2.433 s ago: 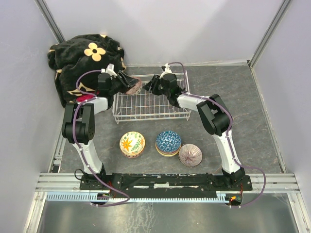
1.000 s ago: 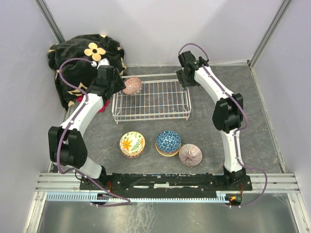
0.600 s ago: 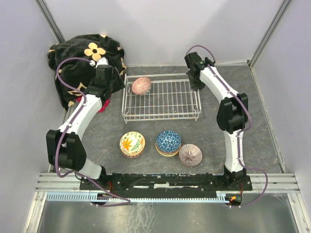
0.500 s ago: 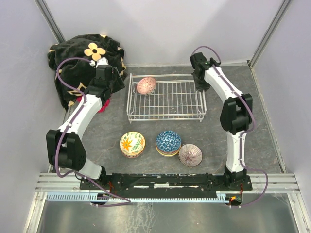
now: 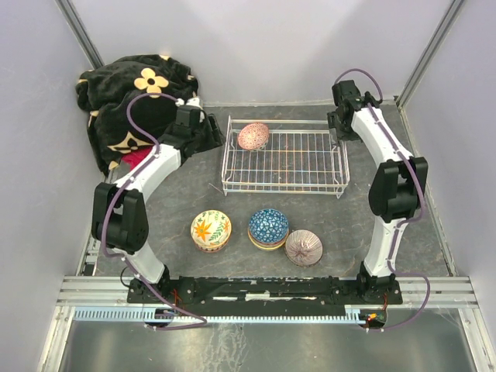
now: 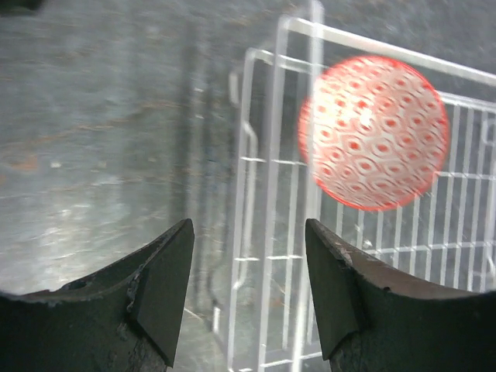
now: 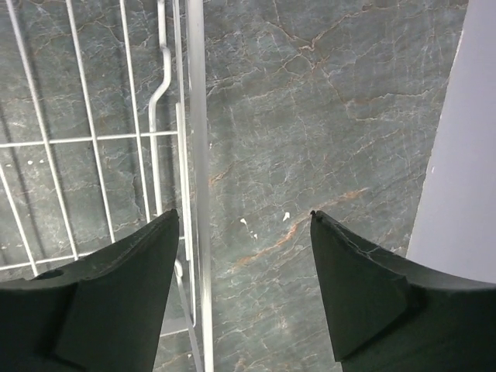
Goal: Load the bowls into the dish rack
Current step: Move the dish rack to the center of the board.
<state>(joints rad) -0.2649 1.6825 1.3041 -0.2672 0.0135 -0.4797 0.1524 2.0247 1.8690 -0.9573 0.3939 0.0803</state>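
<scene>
My left claw (image 6: 248,232) hangs spread and empty just off the left end of the white wire dish rack (image 5: 284,161). One pink-patterned round ceramic bowl (image 5: 253,136) leans on edge in the rack's far-left corner. My right claw (image 7: 244,217), also spread, straddles the rack's right rim wire without pinching it. More bowls sit on the grey marbled table (image 5: 170,209) near my bases, well apart from both claws. The yellow sunburst bowl (image 5: 211,230) lies toward my left arm, the blue patterned bowl (image 5: 268,227) midway, and the purple-and-white bowl (image 5: 304,247) toward my right. The rack's long axis runs left to right.
</scene>
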